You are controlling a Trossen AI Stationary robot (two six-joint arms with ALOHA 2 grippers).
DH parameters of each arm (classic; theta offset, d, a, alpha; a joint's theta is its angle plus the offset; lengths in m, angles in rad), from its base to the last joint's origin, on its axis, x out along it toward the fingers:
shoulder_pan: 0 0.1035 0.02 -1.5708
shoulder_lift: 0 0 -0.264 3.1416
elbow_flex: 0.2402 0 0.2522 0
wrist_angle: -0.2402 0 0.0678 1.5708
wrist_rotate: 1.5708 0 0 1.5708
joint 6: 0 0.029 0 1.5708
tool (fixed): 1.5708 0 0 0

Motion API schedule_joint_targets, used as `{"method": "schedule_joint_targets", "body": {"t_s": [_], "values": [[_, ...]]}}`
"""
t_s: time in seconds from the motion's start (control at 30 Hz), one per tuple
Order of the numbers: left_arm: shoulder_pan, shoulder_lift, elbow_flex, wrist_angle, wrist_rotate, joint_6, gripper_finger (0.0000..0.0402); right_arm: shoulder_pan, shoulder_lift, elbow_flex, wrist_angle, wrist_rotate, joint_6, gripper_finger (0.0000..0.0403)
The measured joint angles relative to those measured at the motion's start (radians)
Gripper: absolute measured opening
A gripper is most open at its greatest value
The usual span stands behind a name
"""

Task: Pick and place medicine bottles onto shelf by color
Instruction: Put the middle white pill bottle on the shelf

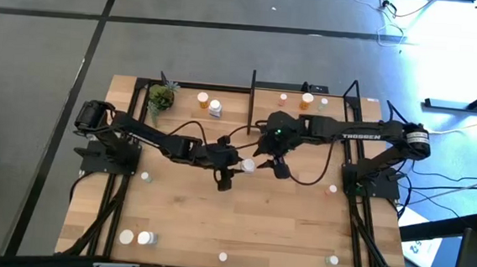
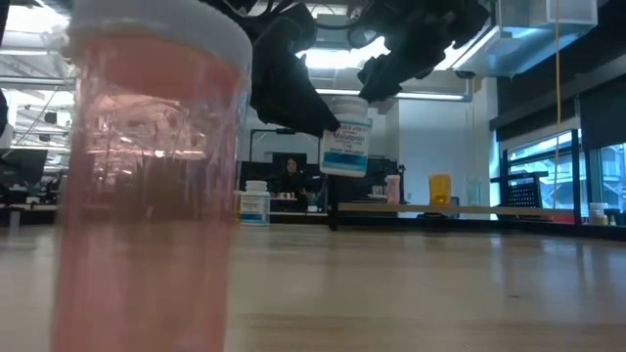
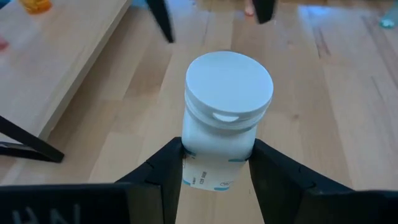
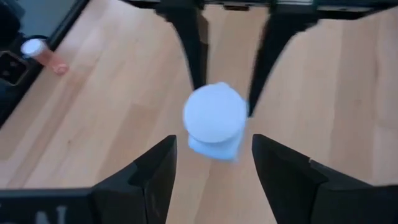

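**White bottle held aloft between the two arms, mid-table**

The left gripper [image 3: 217, 177] is clamping a white medicine bottle [image 3: 225, 112] by its lower body, cap pointing away from the wrist, so the cap end is left free. In the high view this bottle [image 1: 249, 164] is hanging over the middle of the wooden table [image 1: 298, 239], well short of the shelf [image 1: 224, 95] at the far edge.

The right gripper [image 4: 214, 162] is facing the same bottle cap-on, its fingers standing apart on either side of the cap and not touching it. That arrangement reads as a handover being set up: one arm is holding low so the other can take the top. From table height the bottle [image 2: 345, 137] is clearly lifted off the surface, label readable, with dark gripper parts above it.

On the shelf, an orange bottle [image 1: 203, 100] and a white one [image 1: 215, 108] are standing left of the centre post, beside a small potted plant [image 1: 162, 97]; pinkish and orange ones [image 1: 307, 100] are standing to the right. Loose bottles are scattered on the near table, and a pink bottle [image 2: 147, 196] is standing right against the low camera
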Motion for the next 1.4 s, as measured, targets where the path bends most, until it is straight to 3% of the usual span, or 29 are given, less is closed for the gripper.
{"method": "schedule_joint_targets", "body": {"t_s": [0.93, 1.4], "values": [[0.001, 0.000, 0.000, -0.011, 0.005, 0.000, 0.0151, 0.022, 0.096, 0.000, 0.094, -0.001, -0.013, 0.0212], [0.002, 0.000, 0.000, -0.014, 0.000, -0.003, 0.0151, 0.035, 0.104, 0.000, 0.105, 0.047, 0.014, 0.0212]]}}
